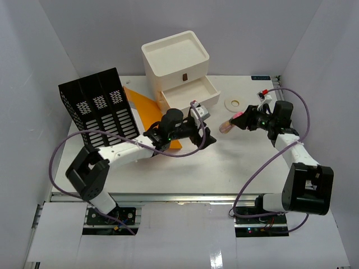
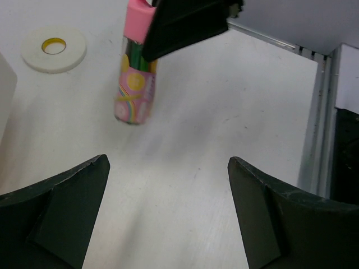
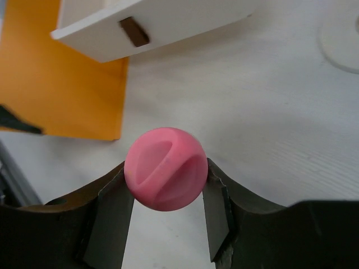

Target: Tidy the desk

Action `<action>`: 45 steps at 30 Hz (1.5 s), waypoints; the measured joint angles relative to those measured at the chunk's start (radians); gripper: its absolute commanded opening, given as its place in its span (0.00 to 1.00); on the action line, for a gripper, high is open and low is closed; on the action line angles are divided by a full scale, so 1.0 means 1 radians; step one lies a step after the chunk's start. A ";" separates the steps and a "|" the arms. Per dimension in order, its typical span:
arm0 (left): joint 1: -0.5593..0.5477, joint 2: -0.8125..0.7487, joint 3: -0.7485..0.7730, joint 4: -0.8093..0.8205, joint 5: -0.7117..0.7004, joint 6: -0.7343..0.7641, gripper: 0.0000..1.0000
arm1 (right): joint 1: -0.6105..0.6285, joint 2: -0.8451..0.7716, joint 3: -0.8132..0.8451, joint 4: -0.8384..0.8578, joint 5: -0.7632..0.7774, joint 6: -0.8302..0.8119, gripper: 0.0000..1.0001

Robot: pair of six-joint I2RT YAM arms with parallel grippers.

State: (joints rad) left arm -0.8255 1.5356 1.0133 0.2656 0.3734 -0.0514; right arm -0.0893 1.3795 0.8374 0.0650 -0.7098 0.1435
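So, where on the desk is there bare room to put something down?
The widest bare patch of the desk runs from the pink tube down to the front rail. A smaller one lies behind the tape roll. The left side is crowded: black rack, orange folder, drawer box.

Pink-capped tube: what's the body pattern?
The tube body is pink with yellow circles and a rainbow print; best in left wrist view.

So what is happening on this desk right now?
The right gripper is closed on the pink cap of a small colourful tube, holding it roughly sideways near the white tape roll, to the right of the cream box's open drawer. The left gripper hangs open over the desk close by, holding nothing. The tube is clear of the desk.
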 measured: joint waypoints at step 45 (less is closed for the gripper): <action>0.036 0.324 0.447 -0.420 -0.192 0.333 0.00 | -0.222 -0.242 -0.188 0.206 -0.482 -0.003 0.98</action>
State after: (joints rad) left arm -0.7894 1.8600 1.4600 -0.1545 0.1819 0.2814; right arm -0.3110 1.1376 0.6494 0.2711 -1.1916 0.1404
